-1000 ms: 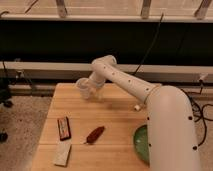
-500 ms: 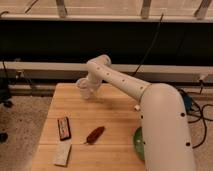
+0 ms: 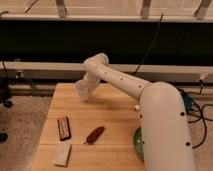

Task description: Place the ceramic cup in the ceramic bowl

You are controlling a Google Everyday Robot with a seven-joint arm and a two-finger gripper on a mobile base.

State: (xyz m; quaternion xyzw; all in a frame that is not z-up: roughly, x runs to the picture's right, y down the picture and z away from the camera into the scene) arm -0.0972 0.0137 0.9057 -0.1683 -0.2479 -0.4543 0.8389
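Note:
The white ceramic cup [image 3: 82, 91] is at the far left part of the wooden table [image 3: 115, 115], held at the end of my arm. My gripper [image 3: 86, 88] is wrapped around the cup and mostly hidden behind it; it looks shut on the cup. The green ceramic bowl [image 3: 137, 143] sits at the table's near right. Only a thin slice of its left rim shows, because my large white arm segment [image 3: 162, 130] covers the rest.
A dark rectangular bar [image 3: 63, 127], a red-brown elongated object [image 3: 95, 134] and a pale flat packet [image 3: 62, 154] lie on the near left of the table. A dark wall with cables runs behind the table. Floor lies to the left.
My arm's elbow and its big segment have barely moved. The cup has shifted slightly left and down, still at the gripper.

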